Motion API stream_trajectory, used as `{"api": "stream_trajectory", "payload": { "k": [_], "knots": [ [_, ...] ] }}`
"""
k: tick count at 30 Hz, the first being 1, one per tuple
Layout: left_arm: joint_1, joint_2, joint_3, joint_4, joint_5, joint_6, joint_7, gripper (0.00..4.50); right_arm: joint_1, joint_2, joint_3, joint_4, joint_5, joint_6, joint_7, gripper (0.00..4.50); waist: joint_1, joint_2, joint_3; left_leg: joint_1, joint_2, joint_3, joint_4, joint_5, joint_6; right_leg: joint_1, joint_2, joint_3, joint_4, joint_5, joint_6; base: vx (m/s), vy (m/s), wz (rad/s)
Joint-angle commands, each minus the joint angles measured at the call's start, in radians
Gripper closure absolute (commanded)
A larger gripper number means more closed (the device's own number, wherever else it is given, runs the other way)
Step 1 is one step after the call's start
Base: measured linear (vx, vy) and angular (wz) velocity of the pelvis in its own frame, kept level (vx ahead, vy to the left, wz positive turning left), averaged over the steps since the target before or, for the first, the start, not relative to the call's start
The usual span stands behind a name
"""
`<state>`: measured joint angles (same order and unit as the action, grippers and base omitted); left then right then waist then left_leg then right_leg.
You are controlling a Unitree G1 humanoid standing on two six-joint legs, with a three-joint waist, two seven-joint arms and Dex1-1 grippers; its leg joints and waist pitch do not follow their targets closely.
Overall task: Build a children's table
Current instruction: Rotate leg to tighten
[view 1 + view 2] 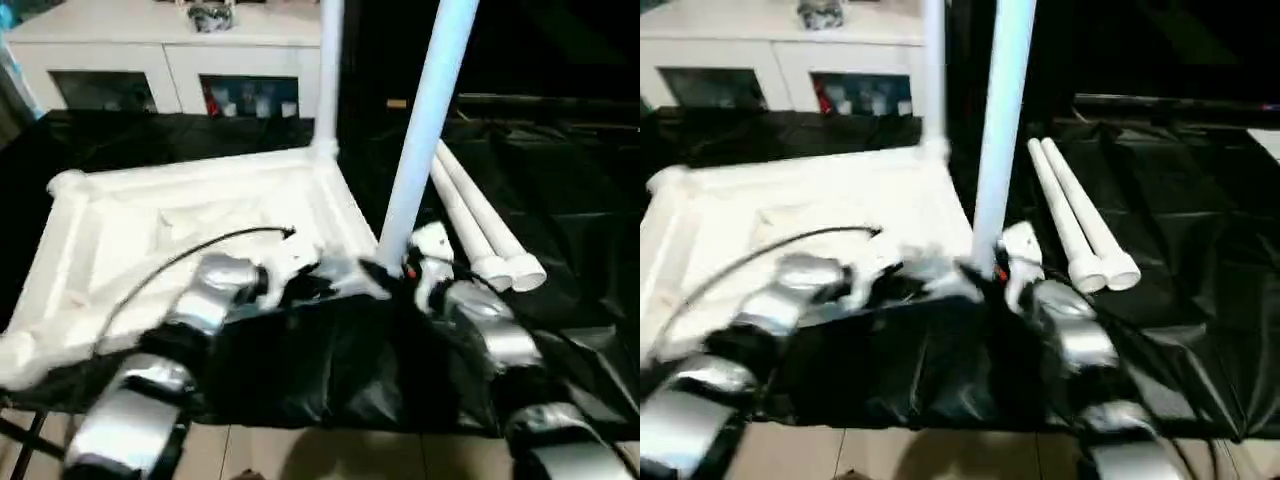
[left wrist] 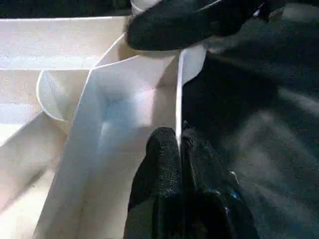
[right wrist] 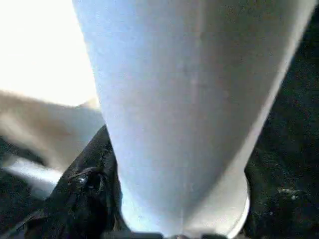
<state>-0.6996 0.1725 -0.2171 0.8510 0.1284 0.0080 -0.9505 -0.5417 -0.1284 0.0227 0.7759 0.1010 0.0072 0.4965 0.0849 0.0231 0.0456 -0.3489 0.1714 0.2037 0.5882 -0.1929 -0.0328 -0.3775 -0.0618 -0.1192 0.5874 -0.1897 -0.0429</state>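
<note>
A second leg (image 1: 425, 130) is being seated in the near corner socket of the upturned table top (image 1: 190, 225). It is held low between the half-open right fingers (image 3: 89, 184), while the top's rim is pinched by the nearly closed left fingers (image 2: 164, 164). Next, a straight downward push seems needed. The socket itself is hidden behind the right fingers, and two spare legs (image 1: 480, 230) lie just beyond them.
</note>
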Motion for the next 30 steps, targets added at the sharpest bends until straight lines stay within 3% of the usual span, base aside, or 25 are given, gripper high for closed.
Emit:
{"api": "stream_trajectory", "payload": {
  "k": [1, 3, 5, 10, 13, 14, 17, 20, 23, 29, 30],
  "knots": [
    [-0.009, -0.082, -0.015, 0.012, -0.022, 0.004, 0.069, 4.5, 0.01, 0.058, 0.048, 0.073, -0.055, 0.029, -0.065, 1.8, -0.006, -0.013, -0.045, 0.017, 0.076, -0.046, -0.073, -0.244, 0.026, 0.027, -0.124, 0.074, -0.11, -0.478, -0.099, 0.0, 0.0, 0.0],
    [-0.011, -0.098, -0.023, 0.017, -0.014, 0.002, 0.093, 4.5, -0.002, 0.082, 0.034, 0.091, -0.057, 0.002, -0.111, 1.8, -0.004, -0.013, -0.047, 0.016, 0.074, -0.045, -0.073, -0.239, 0.037, 0.028, -0.125, 0.076, -0.11, -0.465, -0.094, 0.0, 0.0, 0.0],
    [-0.01, -0.103, -0.029, 0.015, -0.005, -0.002, 0.1, 4.5, -0.012, 0.103, 0.015, 0.106, -0.053, -0.03, -0.14, 1.24, -0.004, -0.012, -0.049, 0.012, 0.076, -0.045, -0.074, -0.23, 0.043, 0.028, -0.126, 0.077, -0.107, -0.447, -0.094, 0.0, 0.0, 0.0],
    [0.003, -0.072, -0.024, -0.008, -0.006, -0.027, 0.049, 4.5, -0.018, 0.086, 0.011, 0.103, -0.037, -0.066, -0.086, 0.83, -0.002, -0.011, -0.051, 0.009, 0.078, -0.045, -0.075, -0.224, 0.052, 0.032, -0.127, 0.078, -0.102, -0.408, -0.104, 0.0, 0.0, 0.0],
    [0.018, -0.032, -0.027, -0.023, -0.023, -0.061, -0.03, 4.5, -0.014, 0.041, 0.024, 0.082, -0.031, -0.104, 0.009, 0.74, 0.0, -0.013, -0.054, 0.004, 0.077, -0.043, -0.073, -0.207, 0.064, 0.036, -0.125, 0.079, -0.095, -0.365, -0.115, 0.0, 0.0, 0.0],
    [0.029, 0.002, -0.031, -0.037, -0.037, -0.081, -0.098, 4.5, -0.005, -0.002, 0.036, 0.054, -0.019, -0.114, 0.124, 0.74, 0.002, -0.012, -0.056, 0.002, 0.077, -0.042, -0.071, -0.19, 0.074, 0.038, -0.124, 0.078, -0.091, -0.335, -0.122, 0.0, 0.0, 0.0],
    [0.034, 0.027, -0.033, -0.039, -0.042, -0.097, -0.139, 4.5, 0.003, -0.034, 0.047, 0.03, -0.007, -0.113, 0.213, 0.74, 0.01, -0.011, -0.06, -0.006, 0.079, -0.037, -0.066, -0.146, 0.101, 0.043, -0.121, 0.077, -0.078, -0.254, -0.139, 0.0, 0.0, 0.0],
    [0.04, 0.065, -0.029, -0.042, -0.059, -0.12, -0.218, 4.5, 0.027, -0.09, 0.075, -0.027, 0.017, -0.105, 0.378, 0.74, 0.014, -0.01, -0.062, -0.005, 0.081, -0.035, -0.062, -0.12, 0.118, 0.041, -0.117, 0.074, -0.072, -0.203, -0.15, 0.0, 0.0, 0.0],
    [0.047, 0.103, -0.02, -0.052, -0.087, -0.118, -0.313, 4.5, 0.06, -0.157, 0.12, -0.095, 0.04, -0.084, 0.566, 0.74, 0.017, -0.013, -0.061, -0.007, 0.082, -0.036, -0.062, -0.129, 0.131, 0.043, -0.116, 0.072, -0.071, -0.203, -0.151, 0.0, 0.0, 0.0],
    [0.052, 0.149, -0.025, -0.053, -0.109, -0.136, -0.404, 4.5, 0.07, -0.214, 0.163, -0.124, 0.045, -0.037, 0.734, 0.74, 0.021, -0.012, -0.057, -0.003, 0.083, -0.038, -0.065, -0.159, 0.109, 0.039, -0.118, 0.072, -0.08, -0.291, -0.139, 0.0, 0.0, 0.0],
    [0.052, 0.152, -0.025, -0.055, -0.113, -0.133, -0.421, 4.5, 0.07, -0.22, 0.171, -0.127, 0.047, -0.027, 0.756, 0.9, 0.022, -0.012, -0.057, -0.002, 0.084, -0.038, -0.066, -0.162, 0.104, 0.038, -0.118, 0.073, -0.081, -0.298, -0.138, 0.0, 0.0, 0.0]
  ]
}}
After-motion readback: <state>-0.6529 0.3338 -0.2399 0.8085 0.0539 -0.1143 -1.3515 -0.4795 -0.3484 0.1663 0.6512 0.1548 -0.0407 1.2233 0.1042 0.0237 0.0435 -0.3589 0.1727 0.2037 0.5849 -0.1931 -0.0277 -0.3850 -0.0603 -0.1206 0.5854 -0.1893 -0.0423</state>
